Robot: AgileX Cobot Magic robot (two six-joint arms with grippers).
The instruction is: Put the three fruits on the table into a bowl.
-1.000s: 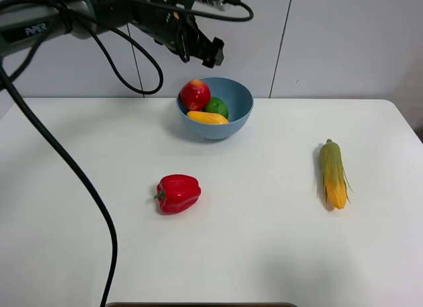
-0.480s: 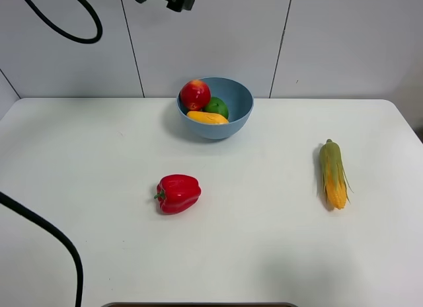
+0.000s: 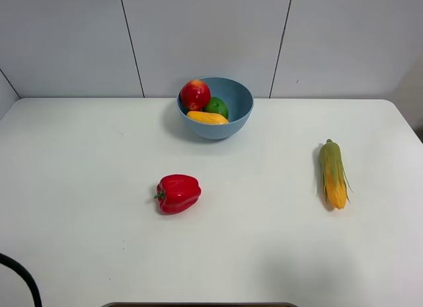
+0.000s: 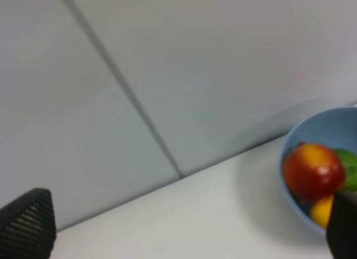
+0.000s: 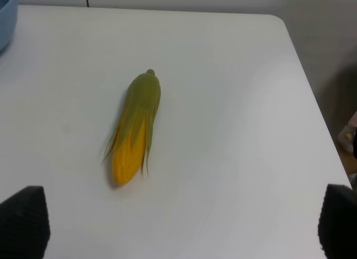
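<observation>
Left gripper (image 4: 184, 236) and right gripper (image 5: 181, 222) both stand wide apart, holding nothing; the three fruits lie in the bowl.

Going left to right on the white table (image 3: 79, 188): the red bell pepper (image 3: 178, 193) sits alone toward the near side; behind it the light-blue bowl (image 3: 239, 103) holds the apple (image 3: 195, 94), mango (image 3: 207, 117) and lime (image 3: 217, 106), the lime partly hidden, so how it seats is hard to judge; the corn cob (image 3: 333, 173) lies well apart at right. Judged done: best to keep both arms clear and leave the pepper and corn untouched.
</observation>
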